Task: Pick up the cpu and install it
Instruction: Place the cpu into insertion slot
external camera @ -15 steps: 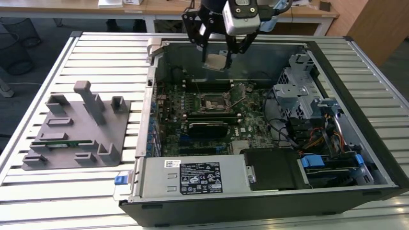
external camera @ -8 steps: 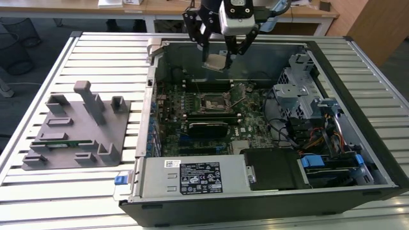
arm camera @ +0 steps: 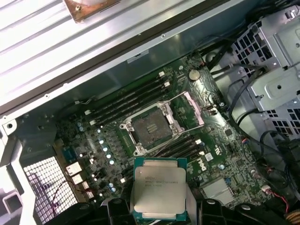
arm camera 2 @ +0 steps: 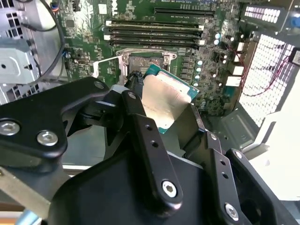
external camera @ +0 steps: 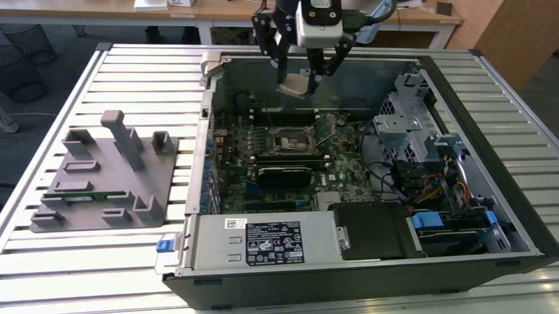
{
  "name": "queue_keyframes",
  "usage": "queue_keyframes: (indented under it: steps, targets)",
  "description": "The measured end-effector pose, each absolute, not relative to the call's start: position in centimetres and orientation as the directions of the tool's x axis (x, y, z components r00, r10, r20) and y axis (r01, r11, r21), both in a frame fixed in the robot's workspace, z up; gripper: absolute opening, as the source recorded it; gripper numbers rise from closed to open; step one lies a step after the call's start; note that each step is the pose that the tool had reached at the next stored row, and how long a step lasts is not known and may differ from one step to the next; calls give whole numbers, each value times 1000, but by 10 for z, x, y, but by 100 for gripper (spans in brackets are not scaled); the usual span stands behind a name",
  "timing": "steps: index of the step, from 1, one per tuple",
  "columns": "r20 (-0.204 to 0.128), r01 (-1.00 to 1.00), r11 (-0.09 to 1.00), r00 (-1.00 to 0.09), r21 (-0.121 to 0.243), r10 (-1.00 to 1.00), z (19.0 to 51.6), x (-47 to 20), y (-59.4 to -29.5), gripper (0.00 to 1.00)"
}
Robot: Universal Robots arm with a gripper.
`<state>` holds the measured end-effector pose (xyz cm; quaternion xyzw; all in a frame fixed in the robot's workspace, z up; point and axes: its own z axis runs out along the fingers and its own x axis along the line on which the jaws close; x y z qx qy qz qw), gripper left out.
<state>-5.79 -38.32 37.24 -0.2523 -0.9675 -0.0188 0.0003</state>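
one grey tray (external camera: 103,175) at the exterior view's left, green memory stick (external camera: 84,195) lying in it; further right, gripper (external camera: 299,78) clamped on the cpu (external camera: 294,86), held tilted above the computer case (external camera: 367,77), apart from the open socket (external camera: 291,139) below.

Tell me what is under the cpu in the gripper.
Under the cpu, clamped in the gripper, lies the green board inside the computer case, its socket uncovered nearby. The patch straight beneath the cpu is hidden.

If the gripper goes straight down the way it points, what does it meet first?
Most likely the motherboard near the open socket, with the held cpu touching before the gripper does. Depth is unclear, so the exact spot is uncertain.
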Motion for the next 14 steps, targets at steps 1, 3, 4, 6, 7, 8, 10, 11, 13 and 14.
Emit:
queue_keyframes:
  steps: [1, 3, 4, 6, 7, 8, 10, 11, 13, 14]
  targets:
    - [10, 499, 866, -866, 36, 499, 372, -58, -383, 53]
    - [10, 519, 854, -855, 36, 519, 372, -58, -383, 53]
    - [10, 528, 848, -849, 36, 528, 372, -58, -383, 53]
    - [10, 548, 836, -836, 36, 548, 372, -58, -383, 53]
    - [10, 558, 829, -830, 36, 558, 371, -58, -382, 53]
    - [10, 569, 822, -822, 36, 569, 371, -58, -382, 53]
    - [10, 588, 808, -809, 36, 588, 371, -58, -382, 53]
    - [10, 597, 801, -802, 36, 597, 371, -58, -382, 53]
    - [10, 615, 788, -788, 36, 615, 371, -58, -382, 53]
    - [10, 624, 781, -781, 36, 624, 370, -58, -381, 53]
